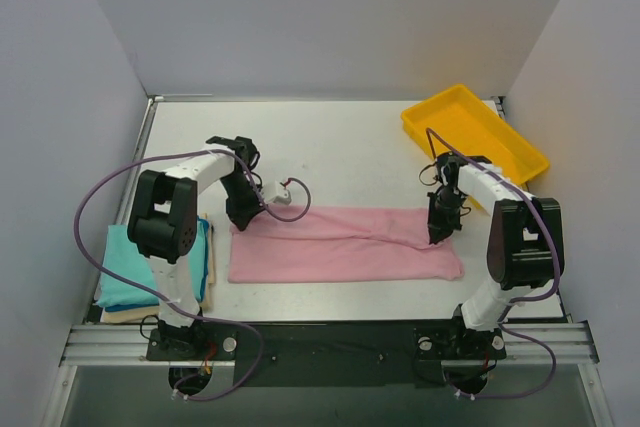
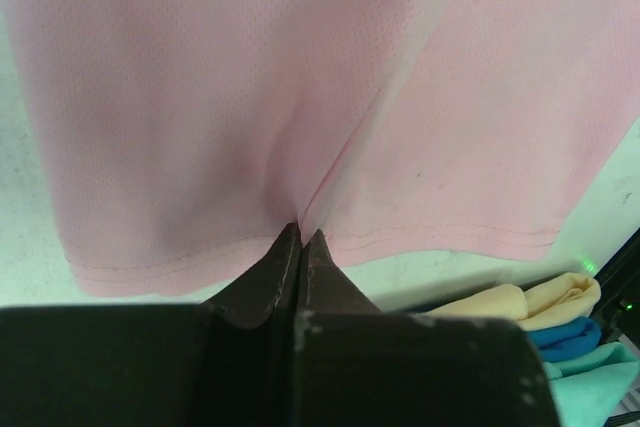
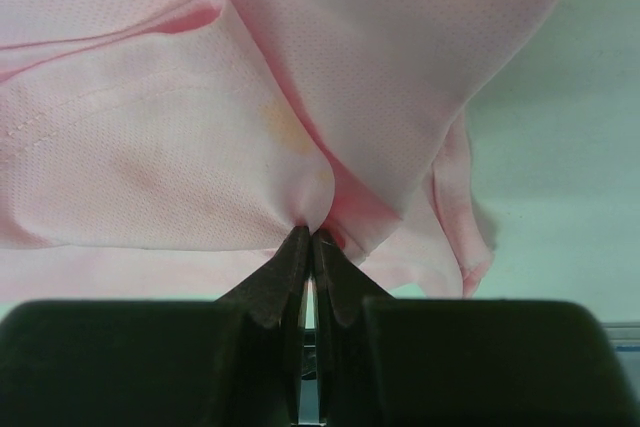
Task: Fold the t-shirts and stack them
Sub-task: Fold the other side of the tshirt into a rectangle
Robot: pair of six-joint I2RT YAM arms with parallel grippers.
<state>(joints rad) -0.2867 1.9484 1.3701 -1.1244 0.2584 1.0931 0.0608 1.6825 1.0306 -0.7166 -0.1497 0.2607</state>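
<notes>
1. The pink shirt lies flat in the middle of the table. It is folded into a long strip running left to right between my two arms.
2. My left jaws are closed on a small pinch of the pink shirt at its left end, just inside the stitched hem. In the left wrist view the cloth puckers into the tips.
3. My right jaws are closed on the same shirt near its right end, along the loose edge of the fold. There the layers bunch up and several folds gather at the tips.
4. I judge the cloth to be light, thin and completely limp. It has no stiffness, so it will sag between the two grips and drape wherever it is let down. It is not fragile.
5. The weak point is slip. A shallow pinch on fine knit can pull free, or catch only the top layer and let the fold fall open.
6. The best hold is at the two ends, biting deep enough to take every layer. I cannot tell whether the left pinch has the lower layer as well.
7. The teal shirt sits folded on the cream shirt at the near left, beside the left arm's base. I judge that the pink one goes on top of them.
8. The yellow tray stands at the far right, apart from the cloth.
</notes>
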